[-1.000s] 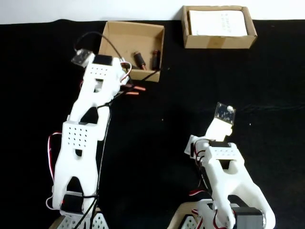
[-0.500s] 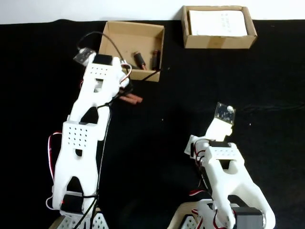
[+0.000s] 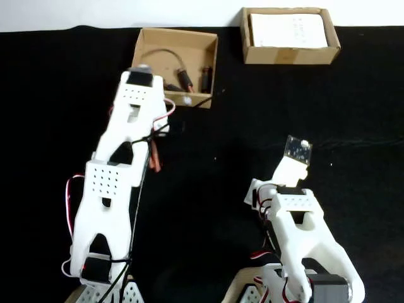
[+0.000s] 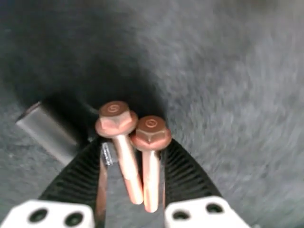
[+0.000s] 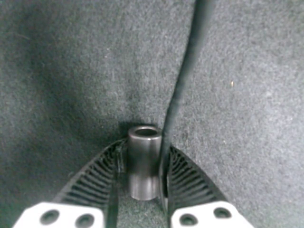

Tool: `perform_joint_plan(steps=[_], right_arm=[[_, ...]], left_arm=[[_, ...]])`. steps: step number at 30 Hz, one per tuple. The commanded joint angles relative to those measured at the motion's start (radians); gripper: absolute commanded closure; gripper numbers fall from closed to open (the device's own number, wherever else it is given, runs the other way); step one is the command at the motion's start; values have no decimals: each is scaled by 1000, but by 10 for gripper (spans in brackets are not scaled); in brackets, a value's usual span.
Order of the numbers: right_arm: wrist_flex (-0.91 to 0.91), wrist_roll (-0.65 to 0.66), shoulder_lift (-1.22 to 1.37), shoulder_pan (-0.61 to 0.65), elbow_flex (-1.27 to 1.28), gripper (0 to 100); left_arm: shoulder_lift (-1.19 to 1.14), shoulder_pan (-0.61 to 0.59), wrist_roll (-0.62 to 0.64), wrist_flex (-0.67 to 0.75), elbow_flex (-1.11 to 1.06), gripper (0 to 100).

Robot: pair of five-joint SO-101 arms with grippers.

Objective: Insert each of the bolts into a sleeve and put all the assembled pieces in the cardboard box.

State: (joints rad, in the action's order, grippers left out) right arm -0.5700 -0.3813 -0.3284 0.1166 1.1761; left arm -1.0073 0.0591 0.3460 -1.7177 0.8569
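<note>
The left tool (image 4: pixel 133 143) is pinching two bolts (image 4: pixel 114 124) together above the desk (image 4: pixel 237 95), while the right tool (image 5: pixel 143 147) is squeezing a sleeve (image 5: pixel 144 173), hole facing out, likely so a bolt can slide in

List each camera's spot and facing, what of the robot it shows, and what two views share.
High view: fixed overhead, looking down on the black cloth, the cardboard box, the left arm and the right arm.
Left wrist view: on the left arm's wrist, looking along the left pincer, shut on two bolts, toward the cloth.
Right wrist view: on the right arm's wrist, looking along the right pincer, shut on a sleeve.
Shared: high and left wrist views both show the two bolts.
</note>
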Motion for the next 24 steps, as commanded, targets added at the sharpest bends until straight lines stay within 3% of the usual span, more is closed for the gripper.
perform_joint_plan(steps=[1,6,16,24], right_arm=[[12,0,-2,-22,10,992],[12,0,-2,-22,10,992],[12,0,-2,-22,10,992],[12,0,-2,-22,10,992]], left_arm=[[1,33,-147,-44,-8,945],[5,30,-158,-46,-8,787],[64,-12,-150,-46,-8,796],[193,-136,-14,-46,-8,852]])
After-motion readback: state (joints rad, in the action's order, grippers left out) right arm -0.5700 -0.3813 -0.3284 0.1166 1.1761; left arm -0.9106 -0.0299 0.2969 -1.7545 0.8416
